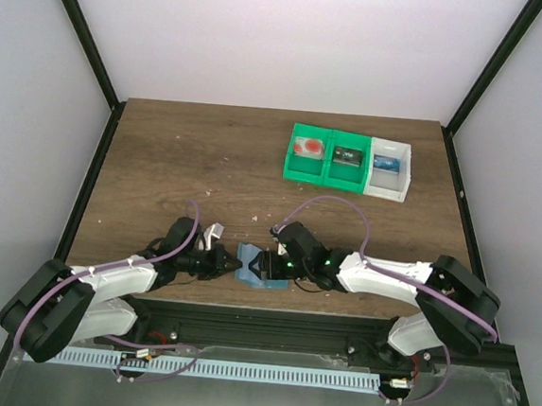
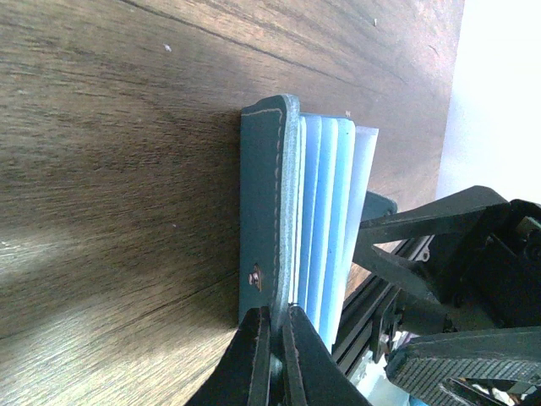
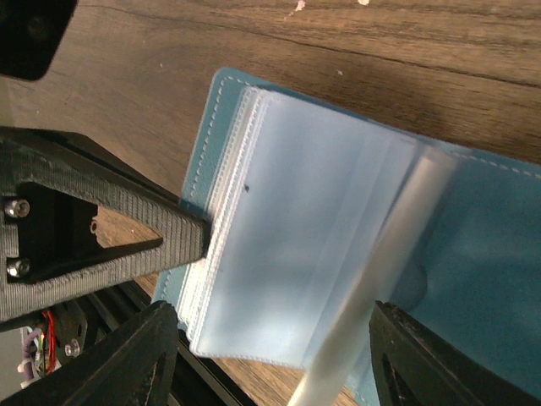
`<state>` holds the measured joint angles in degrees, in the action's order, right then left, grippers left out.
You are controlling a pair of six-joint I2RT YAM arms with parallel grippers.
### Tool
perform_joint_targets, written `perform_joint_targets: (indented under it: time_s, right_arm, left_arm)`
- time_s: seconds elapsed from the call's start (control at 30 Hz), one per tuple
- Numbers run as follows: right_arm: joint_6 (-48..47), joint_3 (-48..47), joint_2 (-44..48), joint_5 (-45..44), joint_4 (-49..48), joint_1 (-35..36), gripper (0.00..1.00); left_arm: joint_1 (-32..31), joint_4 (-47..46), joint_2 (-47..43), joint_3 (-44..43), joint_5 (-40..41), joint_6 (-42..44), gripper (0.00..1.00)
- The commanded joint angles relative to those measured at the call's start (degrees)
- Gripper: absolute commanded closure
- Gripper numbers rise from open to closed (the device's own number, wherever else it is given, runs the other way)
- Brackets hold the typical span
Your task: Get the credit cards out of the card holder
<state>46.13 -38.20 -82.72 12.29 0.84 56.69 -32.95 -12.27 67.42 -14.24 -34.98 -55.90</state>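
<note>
The light-blue card holder [image 1: 248, 256] lies open at the table's near edge, between my two grippers. My left gripper [image 2: 277, 315] is shut on the edge of its teal cover [image 2: 262, 194], beside a small snap. My right gripper [image 3: 275, 338] hovers open over the holder's clear plastic sleeves [image 3: 313, 254], its jaws wide apart on either side of them. One sleeve leaf [image 3: 397, 245] stands up, blurred, between them. No card shows in the sleeves. A red credit card [image 1: 308, 149] lies in the green bin [image 1: 293, 172]. The left finger [image 3: 127, 220] holds the cover's left edge.
The green bin's second compartment holds a dark card [image 1: 347, 156], and the white bin [image 1: 405, 175] next to it holds a blue one [image 1: 385, 163]. Both bins stand at the back right. A black rail [image 1: 270, 322] runs along the near edge just in front of the holder.
</note>
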Motion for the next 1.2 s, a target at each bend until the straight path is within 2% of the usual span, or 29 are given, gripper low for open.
perform_joint_targets:
  time_s: [0.0, 0.43, 0.73, 1.03, 1.17]
  right_arm:
    - [-0.1, -2.8, -2.6, 0.4, 0.0, 0.6, 0.36]
    - [-0.6, -3.6, -6.2, 0.3, -0.1, 0.7, 0.28]
    - [-0.5, -3.7, -5.3, 1.4, -0.8, 0.7, 0.18]
    - [-0.5, -3.6, -7.3, 0.7, -0.3, 0.8, 0.21]
    - [-0.9, -3.5, -6.6, -1.3, 1.3, 0.8, 0.27]
  left_arm:
    - [-0.2, -1.3, -0.3, 0.5, -1.1, -0.1, 1.0]
    - [-0.1, -1.1, -1.2, 0.8, -1.0, -0.3, 1.0]
    - [-0.2, -2.2, -0.8, 1.1, -1.1, -0.9, 1.0]
    - [-0.2, -1.8, -1.1, 1.3, -1.1, -0.8, 1.0]
    - [-0.2, -1.9, -0.8, 1.3, -1.0, -0.8, 1.0]
